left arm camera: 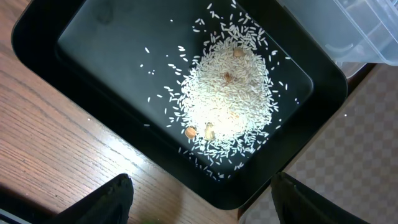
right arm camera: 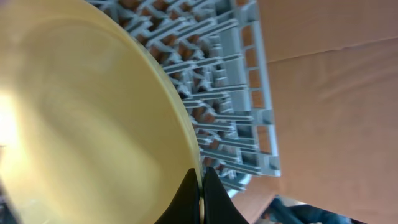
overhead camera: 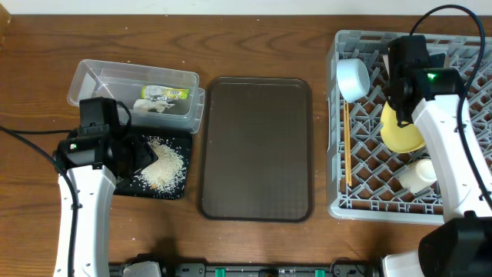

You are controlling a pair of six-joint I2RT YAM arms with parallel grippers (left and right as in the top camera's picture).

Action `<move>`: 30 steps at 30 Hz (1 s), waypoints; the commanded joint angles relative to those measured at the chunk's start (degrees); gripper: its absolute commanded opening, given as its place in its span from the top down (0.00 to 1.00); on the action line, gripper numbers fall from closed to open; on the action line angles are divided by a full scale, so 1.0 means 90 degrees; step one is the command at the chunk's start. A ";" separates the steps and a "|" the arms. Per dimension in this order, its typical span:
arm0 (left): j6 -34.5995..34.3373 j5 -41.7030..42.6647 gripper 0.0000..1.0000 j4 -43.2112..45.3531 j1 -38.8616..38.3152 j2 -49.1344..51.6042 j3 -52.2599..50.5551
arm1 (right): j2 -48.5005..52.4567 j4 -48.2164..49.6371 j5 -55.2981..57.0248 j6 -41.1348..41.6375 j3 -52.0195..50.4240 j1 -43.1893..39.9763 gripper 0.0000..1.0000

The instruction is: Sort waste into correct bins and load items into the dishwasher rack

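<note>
**While the plate hangs by its rim, the hold is a thin one**

Since the right fingers are closed on the very edge of the plate, we judge the grip a narrow one. Only the tips bite the rim, and the plate sits tilted over the rack, among its pegs. We take the plate to be stiff and smooth, fairly light but slippery, so it could pivot about the pinch or slide out if swung fast. The rim is the only hold a flat plate offers, and a bite deeper over the lip would be safer. We would lower it slowly until the pegs bear it, and let go only then. The bowl, chopsticks and cup lie in the rack close by, so a knock is possible. The left fingers stand wide apart, holding nothing, above the rice heaped in the black tray.
</note>
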 commanded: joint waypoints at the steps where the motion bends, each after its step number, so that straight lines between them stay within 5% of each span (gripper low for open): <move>1: -0.0036 -0.0029 0.26 -0.0032 0.0034 -0.0012 -0.0024 | 0.0068 0.0075 -0.0877 0.0291 -0.0027 -0.0041 0.98; 13: -0.0036 -0.0027 0.25 -0.0058 0.0034 -0.0012 -0.0024 | -0.0151 0.0814 -0.3410 0.0697 -0.0024 -0.0051 0.58; 19: 0.0104 -0.0002 0.19 -0.0022 -0.0005 -0.0015 0.0041 | -0.0860 0.0979 -0.3725 0.0981 -0.0024 -0.0119 0.21; 30: 0.1392 0.0826 0.18 0.0838 -0.1144 -0.0012 0.0141 | -0.1559 0.0835 -0.6033 -0.0202 -0.0029 -0.0447 0.15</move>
